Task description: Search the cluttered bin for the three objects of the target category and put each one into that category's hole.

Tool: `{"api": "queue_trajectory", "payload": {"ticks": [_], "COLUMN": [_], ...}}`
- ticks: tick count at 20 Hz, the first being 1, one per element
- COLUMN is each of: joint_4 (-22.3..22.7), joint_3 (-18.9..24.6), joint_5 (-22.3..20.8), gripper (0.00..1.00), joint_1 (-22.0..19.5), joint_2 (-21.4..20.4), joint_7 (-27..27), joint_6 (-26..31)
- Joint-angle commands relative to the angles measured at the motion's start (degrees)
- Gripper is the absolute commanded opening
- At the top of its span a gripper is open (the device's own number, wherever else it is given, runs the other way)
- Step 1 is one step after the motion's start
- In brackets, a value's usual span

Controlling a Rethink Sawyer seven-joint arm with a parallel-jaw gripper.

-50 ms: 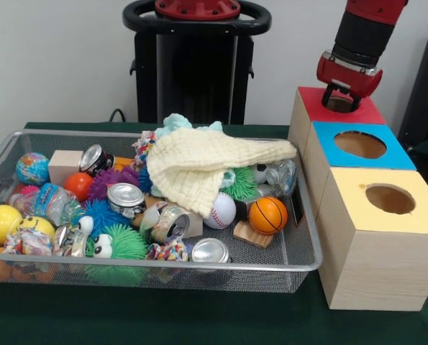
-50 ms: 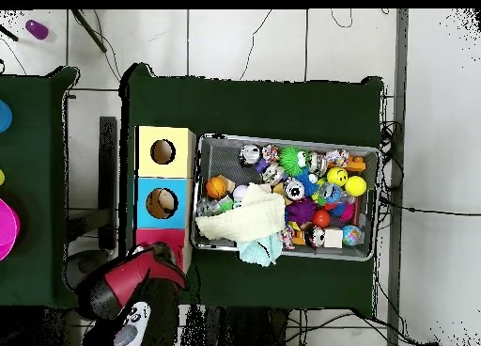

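My gripper [image 1: 342, 98] hangs right over the hole of the red-topped box [image 1: 370, 113], open, with nothing visible between its fingers. Beside that box stand a blue-topped box [image 1: 402, 159] and a yellow-topped box [image 1: 424, 215], each with a round hole. The wire bin [image 1: 163, 264] is full of clutter. In it are crushed silver cans [image 1: 126, 198] [image 1: 172, 223] [image 1: 211, 250], a small basketball [image 1: 267, 214], a baseball [image 1: 221, 210], spiky rubber toys [image 1: 120, 244] and a pale yellow cloth [image 1: 199, 164]. From overhead the arm [image 2: 131, 278] covers the red box [image 2: 158, 237].
The three boxes stand in a row tight against the bin's side [image 2: 195, 192]. The cloth [image 2: 246, 220] drapes over the bin's middle and hides what lies beneath. A wooden block [image 1: 64, 165], a globe ball [image 1: 32, 168] and a yellow smiley ball [image 1: 1, 223] fill the far end.
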Motion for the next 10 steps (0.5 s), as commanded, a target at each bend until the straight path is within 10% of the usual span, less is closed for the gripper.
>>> {"api": "queue_trajectory", "payload": {"ticks": [1,2,10], "joint_4": [-0.1,0.0,0.2], "joint_3": [6.6,6.6,7.1], "joint_5": [0.1,0.2,-1.0], "gripper": [1.00,0.00,0.00], "joint_1": [-1.7,-1.7,-2.1], "joint_2": [-1.4,-1.5,-1.6], "joint_7": [-7.0,-6.7,-6.1], "joint_6": [12.0,12.0,11.5]}}
